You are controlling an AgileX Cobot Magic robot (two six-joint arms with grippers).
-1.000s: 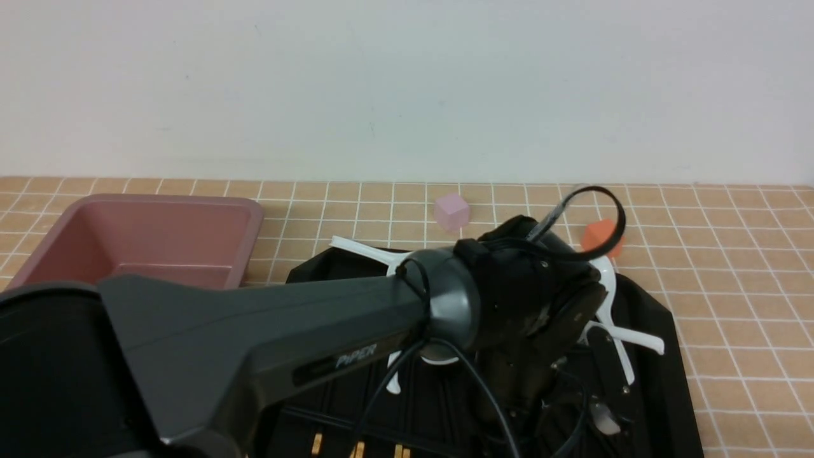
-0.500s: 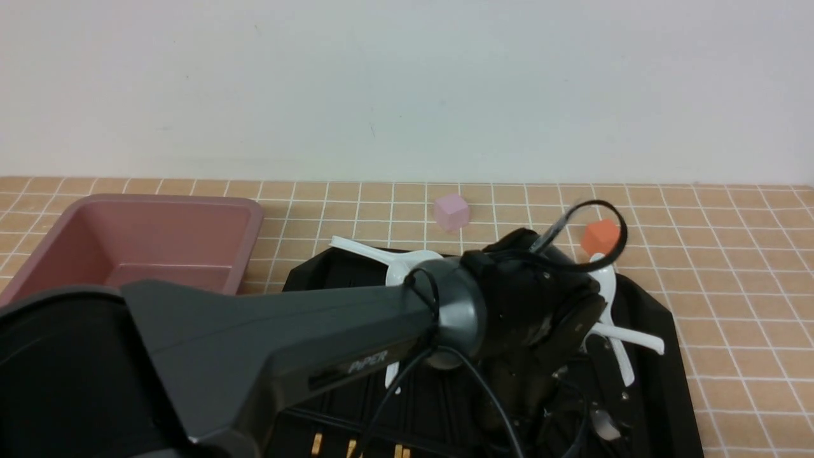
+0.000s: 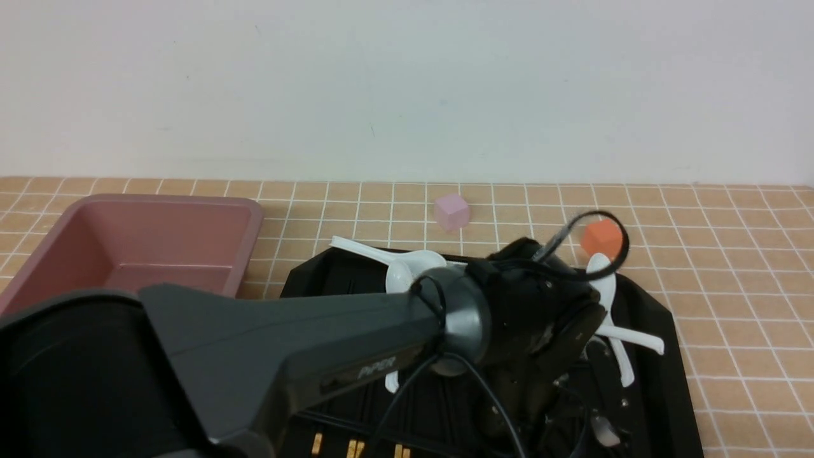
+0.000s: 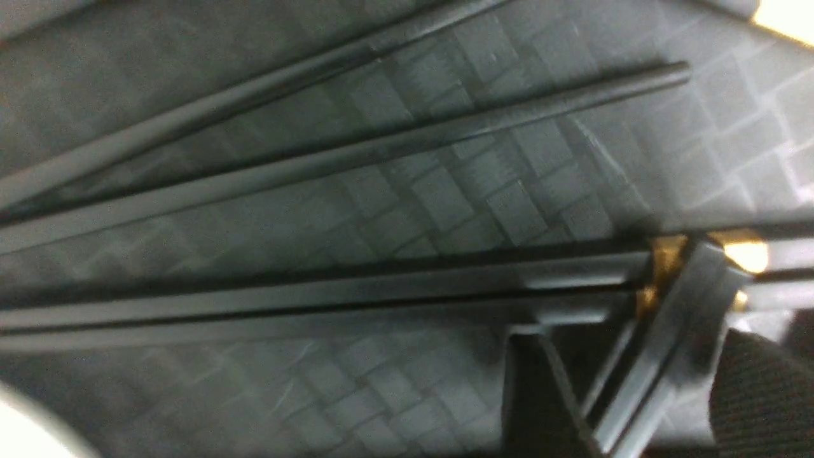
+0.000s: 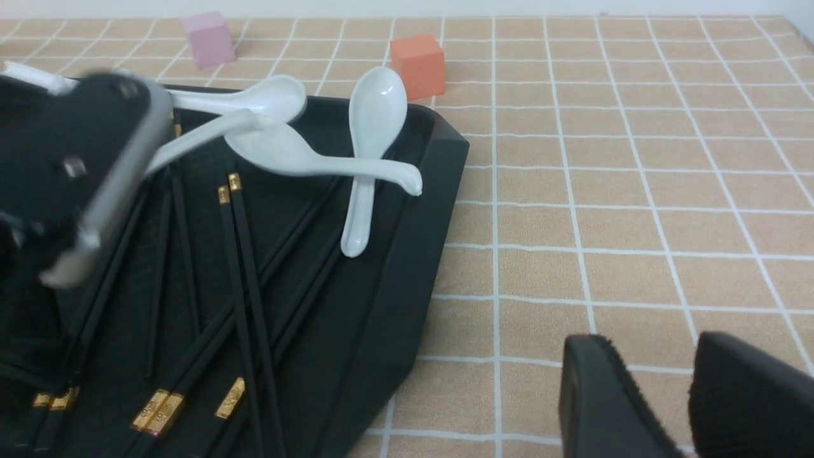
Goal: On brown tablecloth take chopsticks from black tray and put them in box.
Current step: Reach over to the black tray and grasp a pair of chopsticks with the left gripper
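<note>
Several black chopsticks with gold bands lie crisscrossed in the black tray on the brown tablecloth. My left arm reaches over the tray, wrist pointing down into it. The left gripper is open just above the tray floor, and two slanted chopsticks lie between its fingers, across a pair of chopsticks. The pink box stands at the far left with nothing showing in the part I can see. My right gripper is open over bare cloth, to the right of the tray.
White spoons lie across the tray's far end, one spoon beside the left wrist. A pink cube and an orange cube sit on the cloth behind the tray. The left arm's wrist blocks the tray's middle.
The left arm has sunk lower into the tray and shifted slightly right. Its cable loop now sits in front of the orange cube. Nothing else moved.
</note>
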